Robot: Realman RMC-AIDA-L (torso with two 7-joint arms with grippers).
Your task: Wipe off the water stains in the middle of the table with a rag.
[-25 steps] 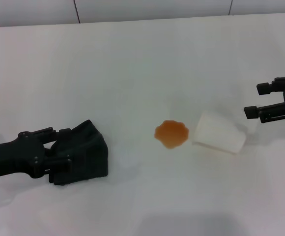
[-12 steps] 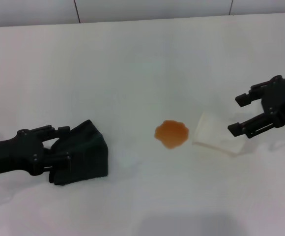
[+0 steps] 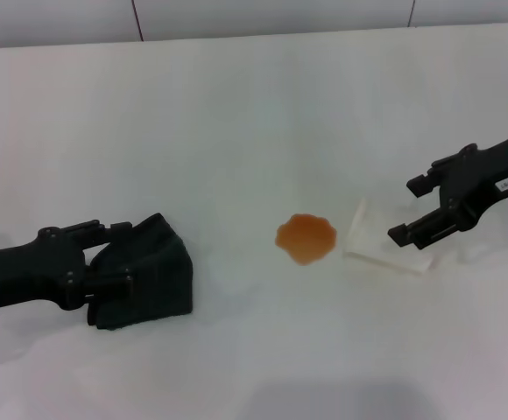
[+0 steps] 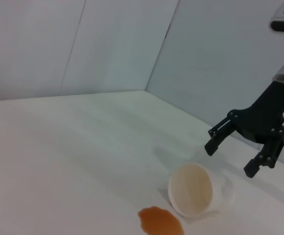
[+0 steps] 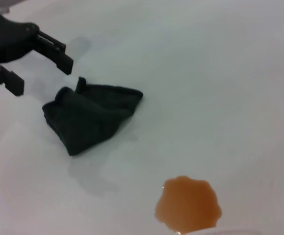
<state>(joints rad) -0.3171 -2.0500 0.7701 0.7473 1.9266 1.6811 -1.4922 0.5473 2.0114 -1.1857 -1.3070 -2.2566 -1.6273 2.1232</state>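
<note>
My desk (image 3: 236,114) is plain white. The stain (image 3: 306,238) on it is orange-brown, darker at its rim. The rag (image 3: 144,276) is very dark green, almost black. The cup (image 3: 377,245) is white, cream inside. Both my grippers, left (image 3: 96,254) and right (image 3: 420,210), are black.

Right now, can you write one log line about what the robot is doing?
left pincer: open, at rag | right pincer: open, over tipped cup | stain: unwiped
</note>
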